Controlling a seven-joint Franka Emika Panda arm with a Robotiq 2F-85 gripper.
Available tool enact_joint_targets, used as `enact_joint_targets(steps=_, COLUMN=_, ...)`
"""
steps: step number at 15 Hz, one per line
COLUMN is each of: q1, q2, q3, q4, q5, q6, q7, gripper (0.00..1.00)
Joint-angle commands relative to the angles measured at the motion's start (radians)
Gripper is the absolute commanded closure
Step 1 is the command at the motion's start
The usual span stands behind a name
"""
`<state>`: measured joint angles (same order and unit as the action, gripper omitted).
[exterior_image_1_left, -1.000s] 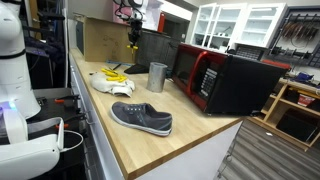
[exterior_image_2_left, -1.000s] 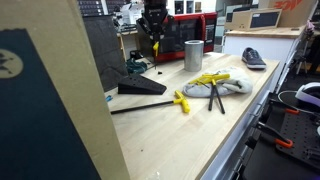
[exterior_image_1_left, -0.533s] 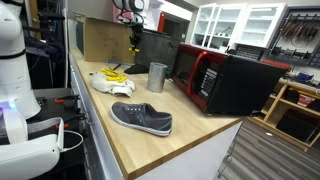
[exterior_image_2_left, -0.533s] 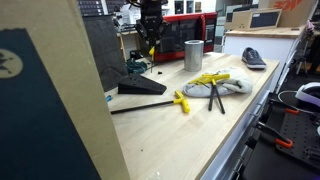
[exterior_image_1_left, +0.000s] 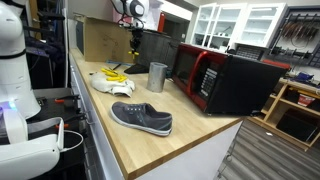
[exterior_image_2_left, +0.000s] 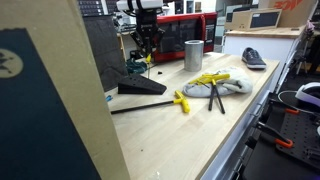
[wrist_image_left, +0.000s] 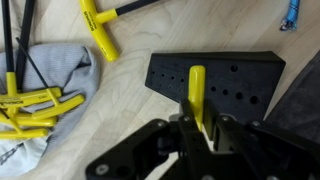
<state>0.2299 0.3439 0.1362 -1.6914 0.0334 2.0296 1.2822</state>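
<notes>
My gripper (wrist_image_left: 203, 135) is shut on a yellow-handled T-handle tool (wrist_image_left: 197, 90), held above a black wedge-shaped tool holder (wrist_image_left: 245, 75) with rows of holes. In both exterior views the gripper (exterior_image_1_left: 133, 42) (exterior_image_2_left: 143, 52) hangs over the holder (exterior_image_2_left: 140, 86) near the back of the wooden bench. A loose yellow T-handle tool (wrist_image_left: 105, 25) (exterior_image_2_left: 165, 100) lies on the bench beside the holder. Several more yellow-handled tools (wrist_image_left: 30, 105) (exterior_image_2_left: 212, 82) lie on a grey cloth (wrist_image_left: 55, 75) (exterior_image_2_left: 235, 85).
A metal cup (exterior_image_1_left: 157, 77) (exterior_image_2_left: 193, 54) stands near a red and black microwave (exterior_image_1_left: 225, 80). A grey shoe (exterior_image_1_left: 141, 118) (exterior_image_2_left: 253, 58) lies near the bench's end. A cardboard box (exterior_image_1_left: 98, 40) stands behind. A small blue object (wrist_image_left: 291, 12) lies by the holder.
The gripper with the yellow tool has shifted slightly along the back of the bench, over the black holder. Nothing else has moved.
</notes>
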Motion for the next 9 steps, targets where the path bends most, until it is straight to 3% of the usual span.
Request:
enact_joint_targets(steps=1, q1=0.024, q2=0.037, q3=-0.017, q4=0.044, q5=-0.016, q6=-0.009, q7=0.011, gripper=0.96)
enact_joint_targets(steps=9, q1=0.03, q2=0.064, q3=-0.019, q4=0.069, q5=-0.002, q6=-0.045, q7=0.01, gripper=0.96)
